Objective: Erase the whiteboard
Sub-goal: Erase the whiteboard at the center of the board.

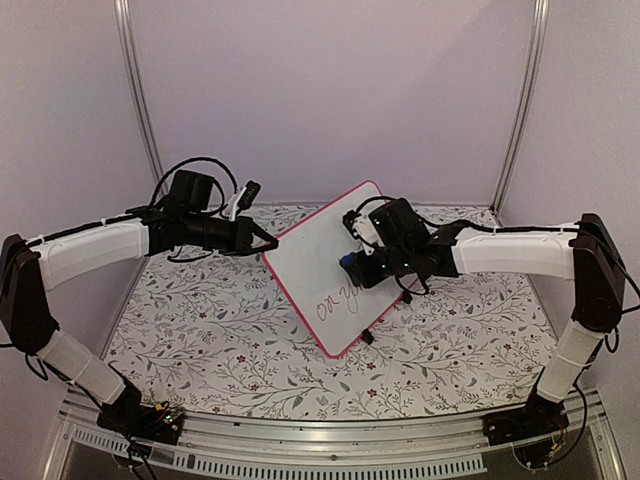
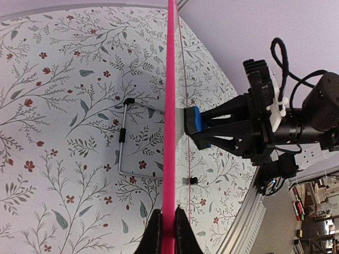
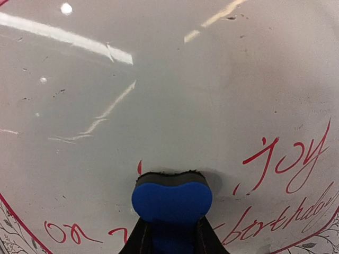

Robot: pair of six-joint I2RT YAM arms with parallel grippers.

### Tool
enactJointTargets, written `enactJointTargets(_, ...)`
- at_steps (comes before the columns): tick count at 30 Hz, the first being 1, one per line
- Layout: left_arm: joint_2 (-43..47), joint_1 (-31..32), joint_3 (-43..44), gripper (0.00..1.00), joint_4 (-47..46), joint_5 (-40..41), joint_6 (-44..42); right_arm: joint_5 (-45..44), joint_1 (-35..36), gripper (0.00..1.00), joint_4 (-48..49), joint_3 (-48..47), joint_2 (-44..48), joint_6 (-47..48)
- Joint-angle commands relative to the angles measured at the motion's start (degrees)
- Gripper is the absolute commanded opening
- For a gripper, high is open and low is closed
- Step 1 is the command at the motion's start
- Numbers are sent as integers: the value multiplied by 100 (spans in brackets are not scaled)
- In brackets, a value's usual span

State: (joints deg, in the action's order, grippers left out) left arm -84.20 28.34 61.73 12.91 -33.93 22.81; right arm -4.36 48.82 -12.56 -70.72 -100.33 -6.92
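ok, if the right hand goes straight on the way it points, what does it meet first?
The whiteboard. The blue eraser held in the right hand looks pressed against its white face, so nothing else lies between.

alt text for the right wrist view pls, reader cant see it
The right gripper holds a blue eraser against the whiteboard, which fills the frame. Red handwriting, including "joy", runs along the bottom and right; the rest is blank apart from faint smudges and glare.
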Motion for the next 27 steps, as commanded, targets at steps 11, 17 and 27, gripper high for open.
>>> enactJointTargets(11,134,48,-39,0,-128,-205,-233,59,152,0,-687,449,120,-107)
enactJointTargets(17,137,47,-39,0,-130,-210,-228,-18,160,0,-560,152,300,-40)
enactJointTargets(27,108,42,-39,0,-128,-228,-221,-232,147,0,-714,-947,-33,248)
